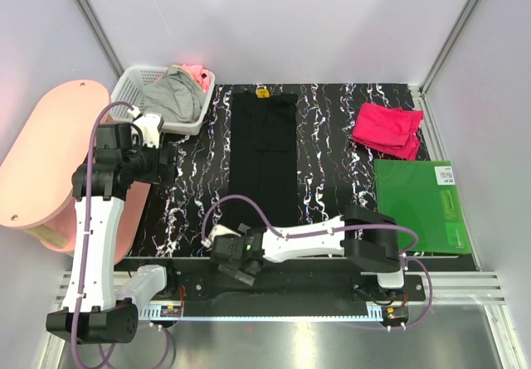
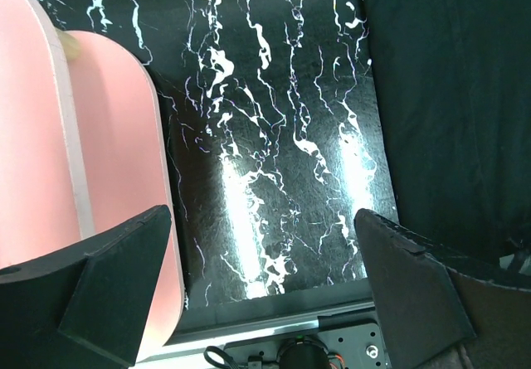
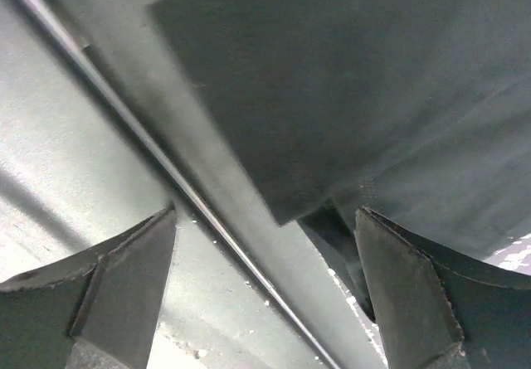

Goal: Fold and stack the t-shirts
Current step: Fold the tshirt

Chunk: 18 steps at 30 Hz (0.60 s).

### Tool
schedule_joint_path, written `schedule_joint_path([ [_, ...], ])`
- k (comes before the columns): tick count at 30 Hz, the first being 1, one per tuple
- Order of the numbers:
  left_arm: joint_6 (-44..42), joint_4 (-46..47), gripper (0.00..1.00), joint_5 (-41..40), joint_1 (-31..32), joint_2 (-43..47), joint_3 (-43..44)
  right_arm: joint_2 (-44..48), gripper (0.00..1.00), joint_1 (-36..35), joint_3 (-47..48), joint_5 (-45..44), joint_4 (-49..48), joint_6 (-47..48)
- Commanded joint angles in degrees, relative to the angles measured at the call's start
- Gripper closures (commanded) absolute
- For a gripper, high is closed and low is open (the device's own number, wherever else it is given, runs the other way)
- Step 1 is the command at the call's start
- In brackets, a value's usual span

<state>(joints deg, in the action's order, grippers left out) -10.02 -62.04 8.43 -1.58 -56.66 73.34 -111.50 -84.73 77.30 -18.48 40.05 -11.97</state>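
The black t-shirt lies as a long narrow strip down the middle of the marbled table, print hidden. The crimson-pink t-shirt lies folded at the back right. My right gripper is low at the table's near edge, at the strip's near-left corner. In the right wrist view it is open and empty, with the black hem corner just beyond the fingertips. My left gripper hovers over the table's left side, open and empty, with the black t-shirt's edge to its right.
A white lattice basket with grey and pink cloth stands at the back left. A pink rounded side table adjoins the left edge and also shows in the left wrist view. A green board lies at the right. A metal rail runs along the near edge.
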Motion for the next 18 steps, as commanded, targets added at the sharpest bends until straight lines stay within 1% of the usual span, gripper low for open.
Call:
schedule_joint_path([
  [1, 0.6, 3.4, 0.01, 1.5, -0.4, 0.4, -1.4, 1.8, 0.07, 3.9, -2.2, -1.5, -2.9, -1.4],
  [13, 0.9, 3.9, 0.01, 1.7, -0.6, -0.5, -0.8, -1.1, 0.11, 4.0, -2.7, 0.2, -3.4, -1.0],
  [18, 1.1, 4.0, 0.01, 1.7, -0.7, -0.6, -0.7, -3.0, 0.12, 4.0, -1.9, -0.7, -3.3, 0.2],
])
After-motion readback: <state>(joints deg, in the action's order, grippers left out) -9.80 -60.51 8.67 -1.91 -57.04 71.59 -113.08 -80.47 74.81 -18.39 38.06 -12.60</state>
